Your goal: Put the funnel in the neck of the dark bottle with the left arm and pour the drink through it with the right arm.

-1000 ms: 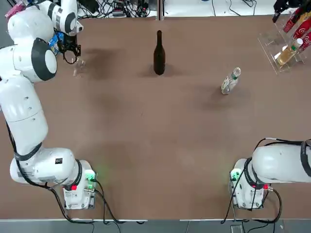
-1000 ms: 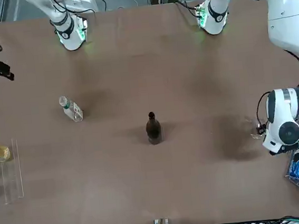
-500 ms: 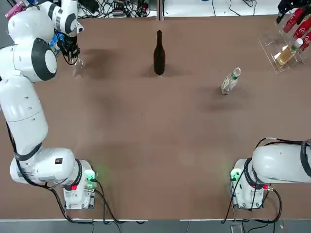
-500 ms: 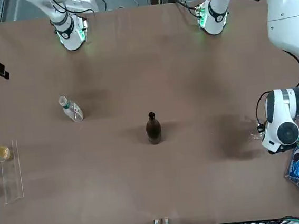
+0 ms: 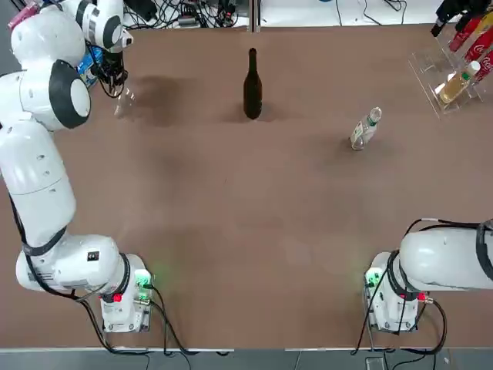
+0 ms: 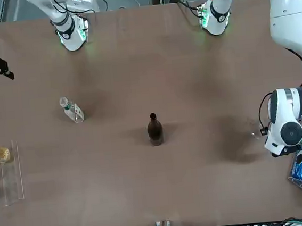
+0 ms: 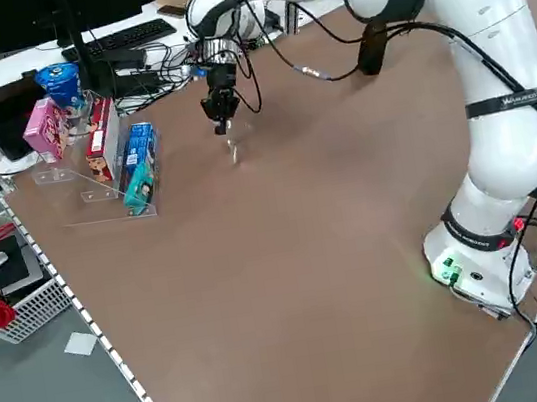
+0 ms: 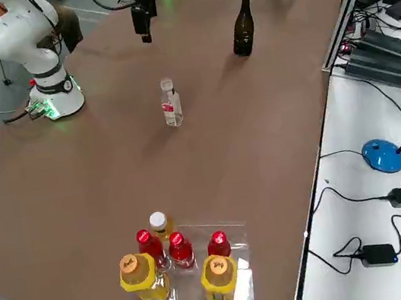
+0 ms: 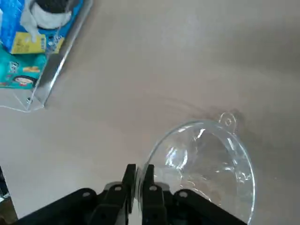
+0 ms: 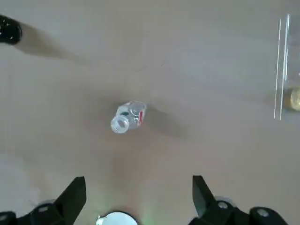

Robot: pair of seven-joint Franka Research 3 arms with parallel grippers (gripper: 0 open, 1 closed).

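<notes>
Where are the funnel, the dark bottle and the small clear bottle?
funnel (image 9: 206, 159): left wrist view, its clear bowl.
dark bottle (image 5: 252, 91): top view, its body.
small clear bottle (image 8: 171, 109): right side view, its label.

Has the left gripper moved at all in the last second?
Yes. In the top view the left gripper, shut on the funnel, has shifted toward the table's far edge.
</notes>
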